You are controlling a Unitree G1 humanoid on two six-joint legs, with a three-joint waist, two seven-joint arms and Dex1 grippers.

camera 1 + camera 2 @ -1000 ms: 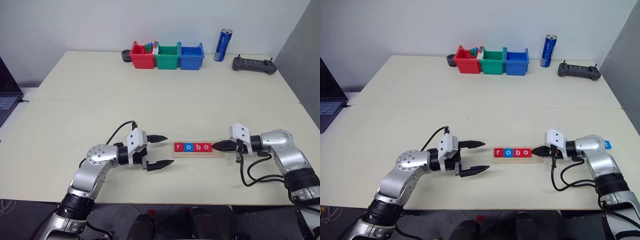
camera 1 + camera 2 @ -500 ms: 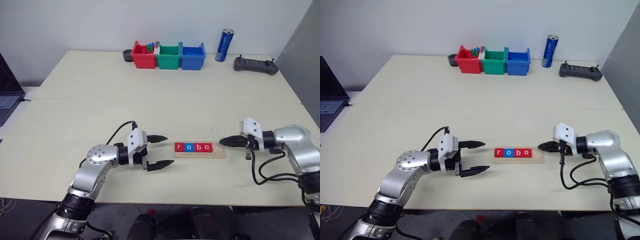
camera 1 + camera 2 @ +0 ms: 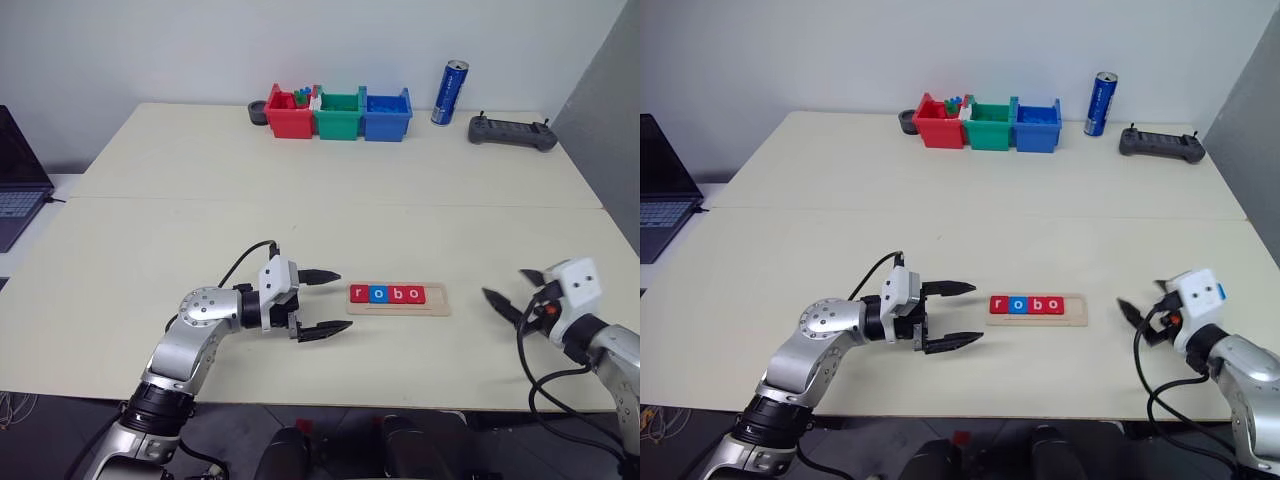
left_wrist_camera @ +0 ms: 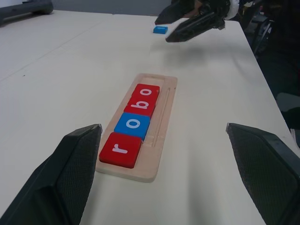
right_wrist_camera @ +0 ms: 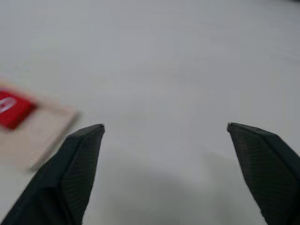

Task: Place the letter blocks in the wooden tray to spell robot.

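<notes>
Lying flat on the table [image 3: 200,220], the wooden tray [image 3: 437,300] runs its long side across my view from left to right, and four letter blocks [image 3: 387,294] sit in its groove reading r, o, b, o: red, blue, red, red, edge to edge from the tray's left end. The right end slot of the tray is bare wood. A fifth small blue tile [image 4: 160,29] lies on the table well beyond the tray's far end in my left wrist view; its letter is too small to read. My left claw [image 3: 325,301] hangs just beside the tray's left end, fingers spread wide with nothing between them, pointing along the tray toward the r. My right claw [image 3: 513,291] is well apart from the tray's right end, near the table's right edge, fingers spread wide and empty; in its own wrist view the tray's corner and one red block show off to one side. A second ago that right claw was pinched shut with its tips touching the tray's right end; it has since drawn off to the right and opened. The left claw has kept its place and the blocks have not shifted. At the table's far edge stand red, green and blue bins [image 3: 338,113], a blue can [image 3: 449,92] and a dark controller [image 3: 510,131]; a laptop [image 3: 18,175] sits off to the left.
</notes>
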